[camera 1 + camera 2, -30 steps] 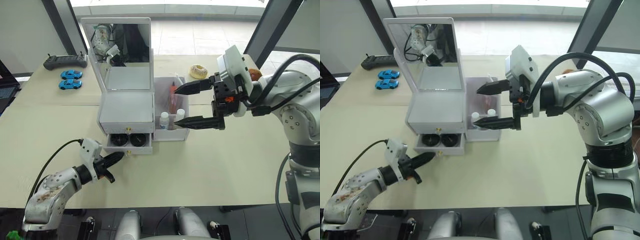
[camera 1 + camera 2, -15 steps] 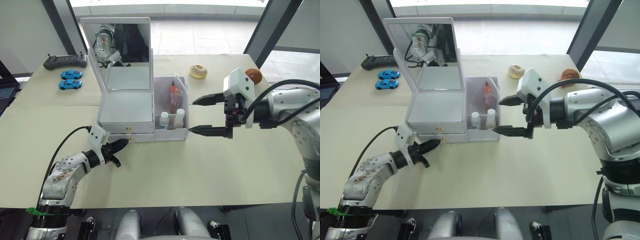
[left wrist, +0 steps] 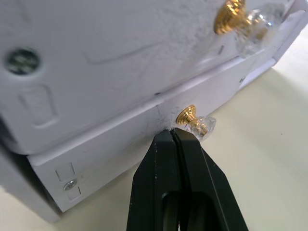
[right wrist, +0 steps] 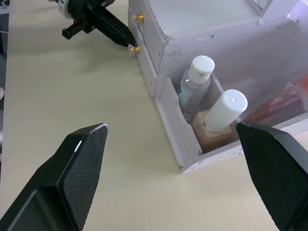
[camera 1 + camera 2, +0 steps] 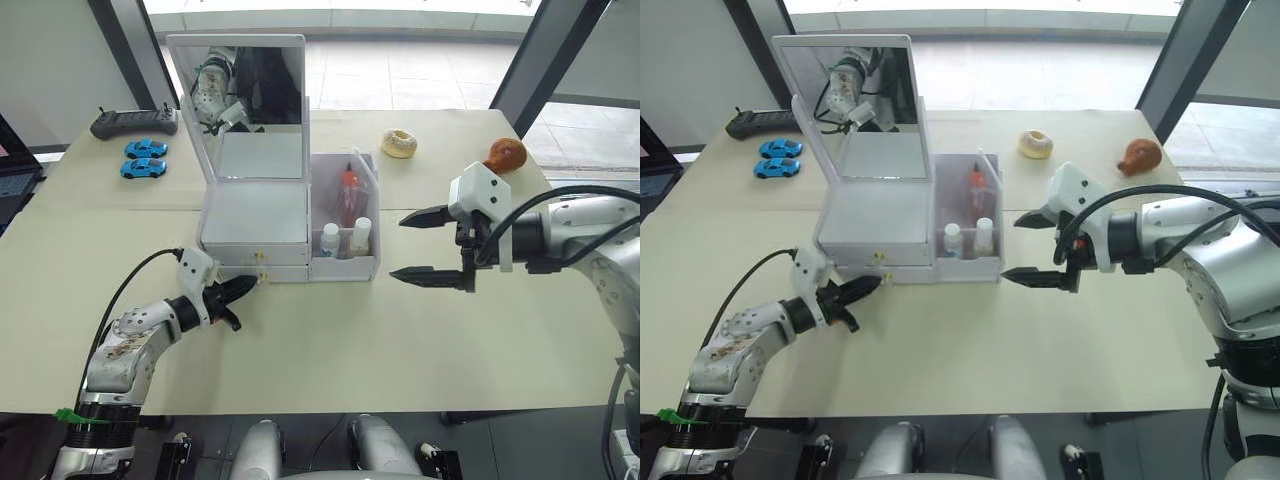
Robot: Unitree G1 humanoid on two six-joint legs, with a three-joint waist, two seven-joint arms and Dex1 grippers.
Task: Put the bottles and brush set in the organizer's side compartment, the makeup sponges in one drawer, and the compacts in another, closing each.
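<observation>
The white organizer (image 5: 255,215) stands mid-table with its mirror (image 5: 250,100) upright and both gold-knobbed drawers pushed in. Its side compartment (image 5: 345,262) holds the two bottles, one clear (image 4: 195,79) and one peach (image 4: 221,118), with the brush set (image 5: 348,190) behind them. My left gripper (image 3: 172,134) is shut, its tips against the lower drawer front beside the gold knob (image 3: 187,115). My right gripper (image 5: 398,247) hangs open and empty just right of the side compartment. The makeup sponges and compacts are hidden.
A doughnut (image 5: 400,143) and a brown lump (image 5: 505,153) lie at the back right. Two blue toy cars (image 5: 143,158) and a black controller (image 5: 133,122) sit at the back left. Bare table lies in front of the organizer.
The lower drawer, open a second ago with black compacts showing, is now shut, my left gripper having pushed in to it. My right gripper drew back rightward from the side compartment.
</observation>
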